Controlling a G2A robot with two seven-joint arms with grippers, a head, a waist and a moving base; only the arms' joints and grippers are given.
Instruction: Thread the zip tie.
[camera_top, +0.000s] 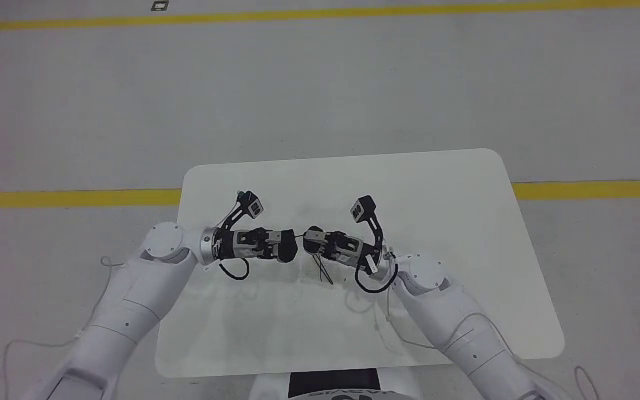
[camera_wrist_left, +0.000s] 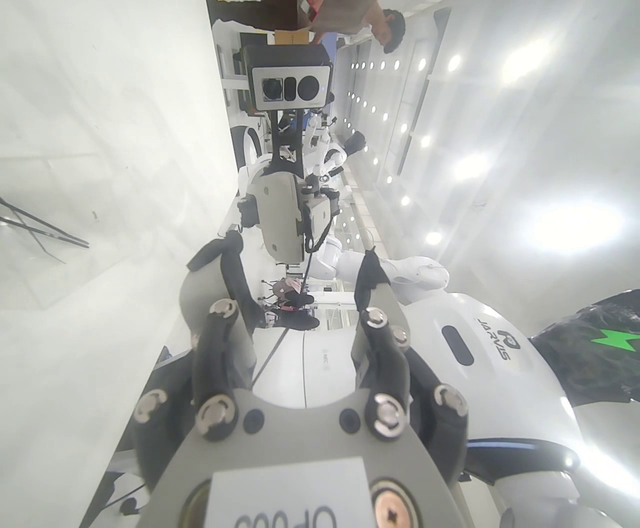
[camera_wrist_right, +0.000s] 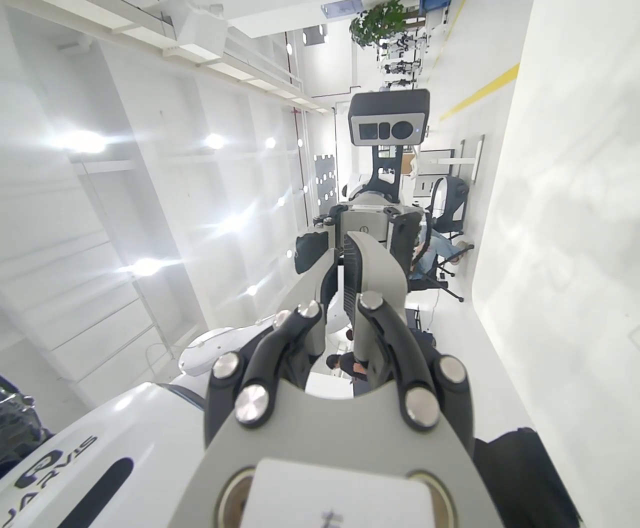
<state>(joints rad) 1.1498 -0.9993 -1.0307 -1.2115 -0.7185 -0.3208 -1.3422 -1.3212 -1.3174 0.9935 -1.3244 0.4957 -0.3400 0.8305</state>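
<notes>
Right gripper (camera_wrist_right: 336, 256), pinching a zip tie (camera_wrist_left: 274, 342), faces the spread-open left gripper (camera_wrist_left: 297, 250).

Above the middle of the tabletop (camera_top: 450, 200), the left gripper (camera_top: 289, 246) and right gripper (camera_top: 309, 238) face each other, tips close together. Zip ties (camera_top: 320, 268) lie just beside the right gripper, nearer the robot.

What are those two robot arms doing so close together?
The robot is working on threading a zip tie. Its arms meet tip to tip above the white table. The right end effector seems to pinch the thin black strip and aim it at the left end effector, which is open with the strip passing between its fingers. More black ties lie on the table underneath. No loop shows yet.
</notes>
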